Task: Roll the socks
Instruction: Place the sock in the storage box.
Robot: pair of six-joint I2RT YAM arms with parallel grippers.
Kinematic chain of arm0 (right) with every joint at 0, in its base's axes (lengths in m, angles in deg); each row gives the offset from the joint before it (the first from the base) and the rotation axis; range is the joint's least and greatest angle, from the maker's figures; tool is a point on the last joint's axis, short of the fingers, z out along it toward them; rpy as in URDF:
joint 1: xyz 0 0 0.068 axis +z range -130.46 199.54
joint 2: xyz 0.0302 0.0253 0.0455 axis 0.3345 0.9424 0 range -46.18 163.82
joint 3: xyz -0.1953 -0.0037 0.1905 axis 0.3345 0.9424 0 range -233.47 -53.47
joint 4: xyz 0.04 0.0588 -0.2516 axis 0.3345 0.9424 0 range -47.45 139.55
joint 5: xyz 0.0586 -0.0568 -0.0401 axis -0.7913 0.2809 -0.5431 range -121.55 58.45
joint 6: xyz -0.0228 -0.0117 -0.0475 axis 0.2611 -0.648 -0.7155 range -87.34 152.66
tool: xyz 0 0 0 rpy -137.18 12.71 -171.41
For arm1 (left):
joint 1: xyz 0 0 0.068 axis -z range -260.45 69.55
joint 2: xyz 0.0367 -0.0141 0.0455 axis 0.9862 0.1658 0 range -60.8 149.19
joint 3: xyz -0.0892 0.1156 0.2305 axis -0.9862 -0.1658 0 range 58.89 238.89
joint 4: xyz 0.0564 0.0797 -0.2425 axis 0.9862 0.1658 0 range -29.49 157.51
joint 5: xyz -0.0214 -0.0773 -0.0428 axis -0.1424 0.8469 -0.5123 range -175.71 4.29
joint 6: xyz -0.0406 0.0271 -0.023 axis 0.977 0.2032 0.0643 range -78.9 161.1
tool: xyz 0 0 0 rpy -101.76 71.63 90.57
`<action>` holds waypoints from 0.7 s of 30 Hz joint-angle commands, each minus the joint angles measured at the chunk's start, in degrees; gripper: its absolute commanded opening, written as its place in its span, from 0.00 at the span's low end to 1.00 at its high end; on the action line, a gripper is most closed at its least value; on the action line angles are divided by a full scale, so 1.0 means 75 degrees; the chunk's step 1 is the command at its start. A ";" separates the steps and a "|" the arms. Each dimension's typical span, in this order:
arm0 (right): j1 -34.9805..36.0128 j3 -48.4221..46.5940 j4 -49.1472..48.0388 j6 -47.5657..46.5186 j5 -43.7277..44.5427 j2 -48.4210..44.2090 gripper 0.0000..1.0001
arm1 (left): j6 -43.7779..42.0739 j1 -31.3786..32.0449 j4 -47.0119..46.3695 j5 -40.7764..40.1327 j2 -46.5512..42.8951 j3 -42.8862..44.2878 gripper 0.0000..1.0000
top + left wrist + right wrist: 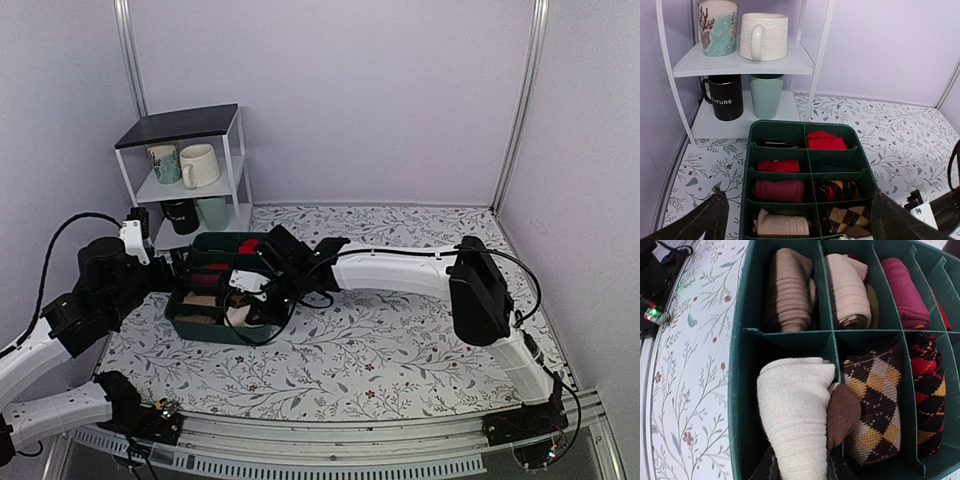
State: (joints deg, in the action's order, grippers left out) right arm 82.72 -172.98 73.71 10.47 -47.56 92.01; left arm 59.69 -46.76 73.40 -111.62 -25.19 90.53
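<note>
The socks (795,405) are rolled into a cream bundle with a dark brown end (842,412) poking out on its right. The bundle sits in the near-right compartment of the green organizer (740,385). My right gripper (802,467) is shut on the socks, with a black finger (767,467) on either side of the roll. In the top view the right gripper (262,290) reaches into the organizer's (185,318) near end. My left gripper (800,220) hangs open by the organizer's (777,124) left side, its fingers (705,220) spread wide and holding nothing.
Other compartments hold rolled socks: red (826,141), maroon (777,190), brown-and-cream checked (872,405), tan (790,290). A white shelf (185,170) with several mugs (762,35) stands behind the organizer at the back left. Walls enclose the flowered table (400,350).
</note>
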 commanded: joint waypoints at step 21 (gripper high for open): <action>0.0352 -0.0724 0.2380 0.0587 -0.0121 0.0985 0.01 | -0.0183 -0.0098 -0.0382 0.0606 0.0423 -0.0110 0.99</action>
State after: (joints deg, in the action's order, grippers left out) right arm 84.54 -178.83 87.33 11.74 -47.30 93.78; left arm 59.15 -46.83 71.87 -108.60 -23.16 89.87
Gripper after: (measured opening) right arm 0.216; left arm 0.995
